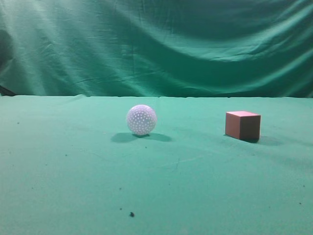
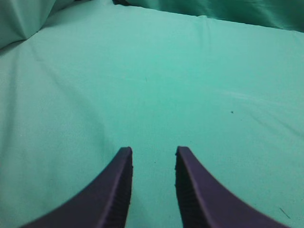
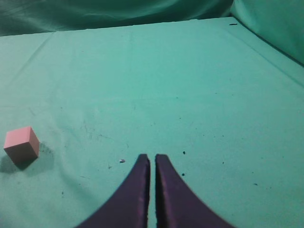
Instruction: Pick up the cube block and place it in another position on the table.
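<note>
The cube block (image 1: pixel 242 125), reddish-brown with a pinkish top, sits on the green table (image 1: pixel 73 186) at the right of the exterior view. It also shows in the right wrist view (image 3: pixel 21 144) at the far left, well left of my right gripper (image 3: pixel 152 156), which is shut and empty above the cloth. My left gripper (image 2: pixel 153 150) is open and empty over bare green cloth. Neither gripper shows in the exterior view.
A pale purple ball with white dots rests near the table's middle, left of the cube. A green draped backdrop (image 1: pixel 156 44) hangs behind. Dark specks (image 1: pixel 131 214) dot the cloth in front. The table's far edge and right edge show in the right wrist view (image 3: pixel 266 45).
</note>
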